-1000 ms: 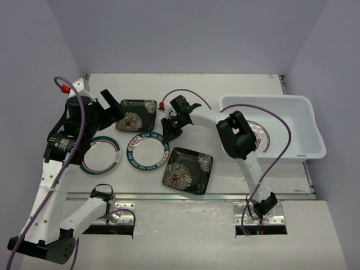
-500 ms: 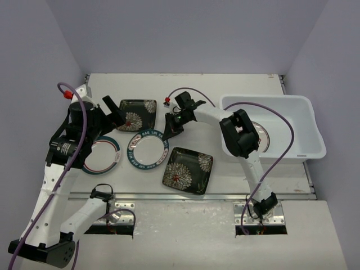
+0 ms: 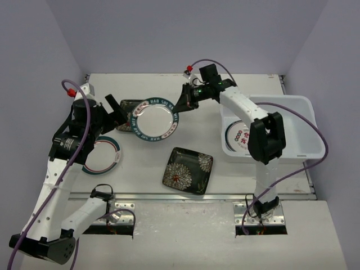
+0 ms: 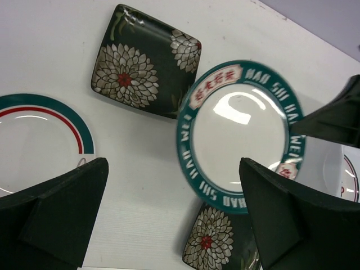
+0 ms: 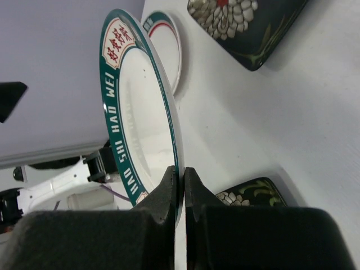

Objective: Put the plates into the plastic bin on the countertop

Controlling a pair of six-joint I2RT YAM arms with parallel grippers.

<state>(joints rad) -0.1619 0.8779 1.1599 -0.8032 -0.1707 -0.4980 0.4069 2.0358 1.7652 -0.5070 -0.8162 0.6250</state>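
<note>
My right gripper (image 3: 181, 104) (image 5: 181, 172) is shut on the rim of a round white plate with a teal lettered rim (image 3: 156, 118) (image 5: 134, 121) (image 4: 241, 135), holding it tilted in the air above the countertop (image 3: 140, 183). Behind it, partly covered, lies a black square flowered plate (image 3: 125, 107) (image 4: 145, 62). A second black square plate (image 3: 188, 170) (image 4: 215, 243) lies nearer the front. A round plate with teal and red rim lines (image 3: 103, 155) (image 4: 34, 132) lies at the left. My left gripper (image 3: 115, 111) (image 4: 173, 164) hangs open and empty above them. The plastic bin (image 3: 313, 121) at the right holds one round plate (image 3: 238, 136).
The right arm's elbow (image 3: 264, 138) hangs over the bin's left part. Purple cables trail from both arms. A metal rail (image 3: 185, 197) runs along the countertop's front edge. Grey walls close the back and sides.
My right gripper shut on the teal-rimmed plate's edge, then lifted it off the countertop and swung it back and up. The left gripper drifted slightly, still open.
</note>
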